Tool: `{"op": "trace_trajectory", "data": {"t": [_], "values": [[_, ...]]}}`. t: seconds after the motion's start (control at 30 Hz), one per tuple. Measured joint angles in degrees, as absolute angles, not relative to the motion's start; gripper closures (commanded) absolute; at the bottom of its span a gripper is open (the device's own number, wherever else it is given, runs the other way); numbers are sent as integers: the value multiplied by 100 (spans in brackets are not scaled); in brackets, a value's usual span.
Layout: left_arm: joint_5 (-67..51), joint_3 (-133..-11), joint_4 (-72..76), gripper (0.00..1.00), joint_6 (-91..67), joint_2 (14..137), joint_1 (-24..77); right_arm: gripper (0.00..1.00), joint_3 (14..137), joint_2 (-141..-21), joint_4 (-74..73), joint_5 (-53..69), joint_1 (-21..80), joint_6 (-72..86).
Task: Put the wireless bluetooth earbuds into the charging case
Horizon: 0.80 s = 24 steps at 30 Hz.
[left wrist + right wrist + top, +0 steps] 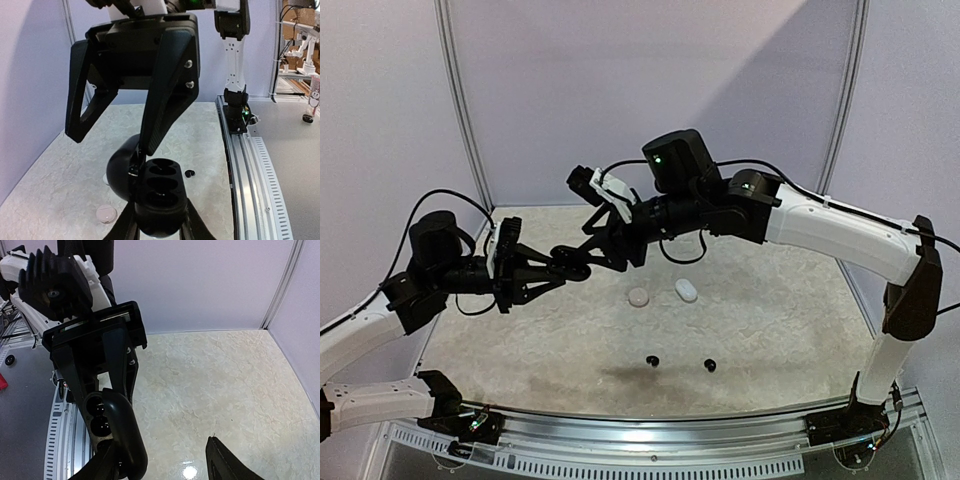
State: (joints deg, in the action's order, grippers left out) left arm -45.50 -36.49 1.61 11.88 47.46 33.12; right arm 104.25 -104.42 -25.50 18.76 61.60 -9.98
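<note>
left gripper (160, 222): clamped on the open black charging case (161, 192), up in the air | right gripper (109, 142): jaws apart, one finger touching the case | black earbuds (651, 360): on the table, below, nearer and right

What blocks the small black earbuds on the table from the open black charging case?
Nothing visible. The open black charging case, gripped aloft by the left gripper, has uncovered wells; the open right gripper has one fingertip by its lid, beside them. The small black earbuds lie on the table.
</note>
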Motion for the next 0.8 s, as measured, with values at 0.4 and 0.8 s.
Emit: {"op": "trace_trajectory", "data": {"t": [0.4,0.8], "values": [[-4265,-3284,1007,100,-49,4768,3282,40,10436,-10484,-2504,2536,5872,-622],[-4066,-3186,1118,100,-224,4797,3260,63,9306,-9692,-3367,1015,4445,1586]]}}
